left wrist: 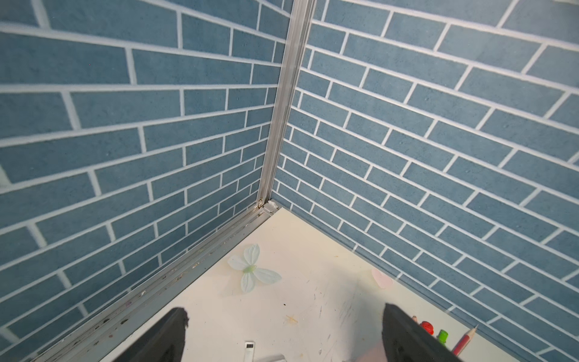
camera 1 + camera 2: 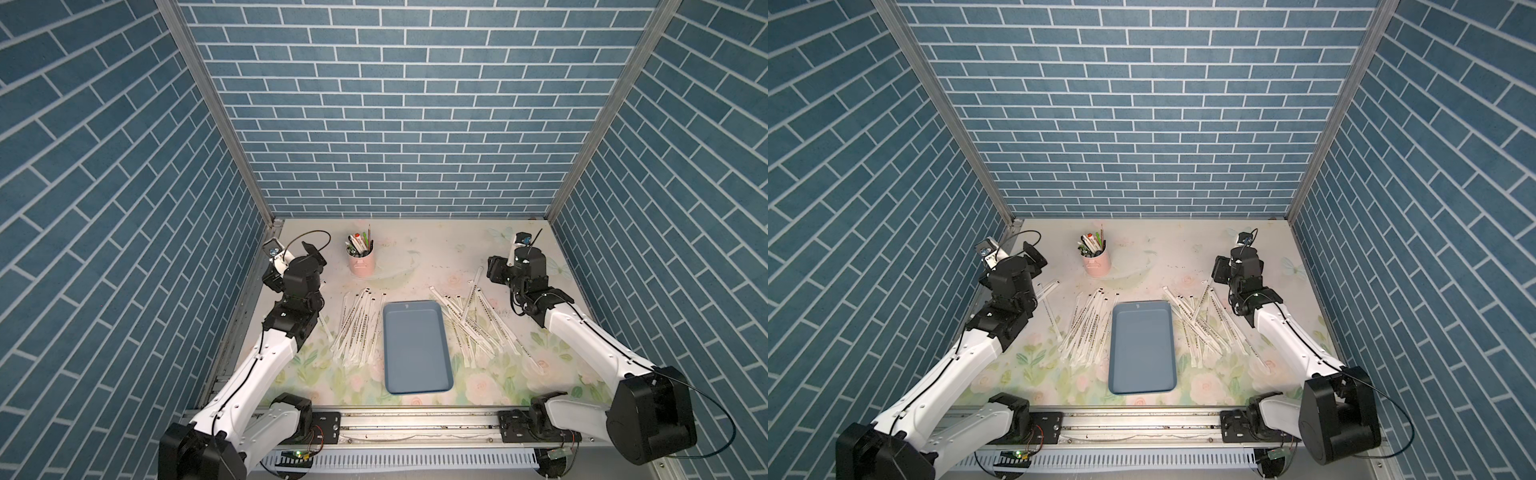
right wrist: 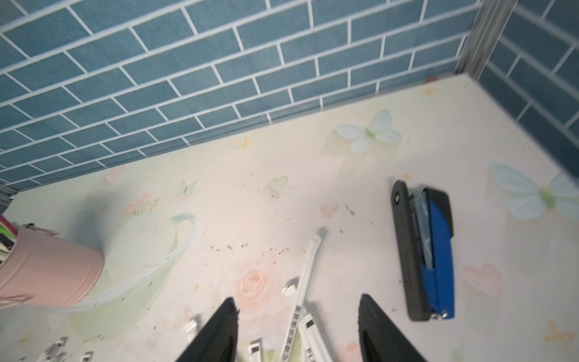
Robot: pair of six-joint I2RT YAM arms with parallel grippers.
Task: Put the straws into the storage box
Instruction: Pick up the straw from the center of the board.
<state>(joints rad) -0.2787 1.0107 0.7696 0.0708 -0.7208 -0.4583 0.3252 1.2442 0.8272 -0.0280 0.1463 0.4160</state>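
Observation:
Both top views show the empty blue storage box (image 2: pixel 417 345) (image 2: pixel 1142 347) mid-table, lying lengthwise. Several white-wrapped straws (image 2: pixel 357 324) are piled to its left, and a second pile of straws (image 2: pixel 473 322) lies to its right. My right gripper (image 3: pixel 297 305) hangs high near the far end of the right pile. It is open, and a long straw (image 3: pixel 309 261) and other straw ends lie on the table below its fingers. My left gripper (image 1: pixel 283 313) is open and holds nothing, near the back left corner. Straw ends lie on the table far below its jaws.
A pink cup (image 2: pixel 360 261) (image 3: pixel 47 272) of pens and pencils stands behind the left pile. A blue-and-black stapler (image 3: pixel 427 250) lies just to the side of my right gripper. Brick-patterned walls close in the back and both sides.

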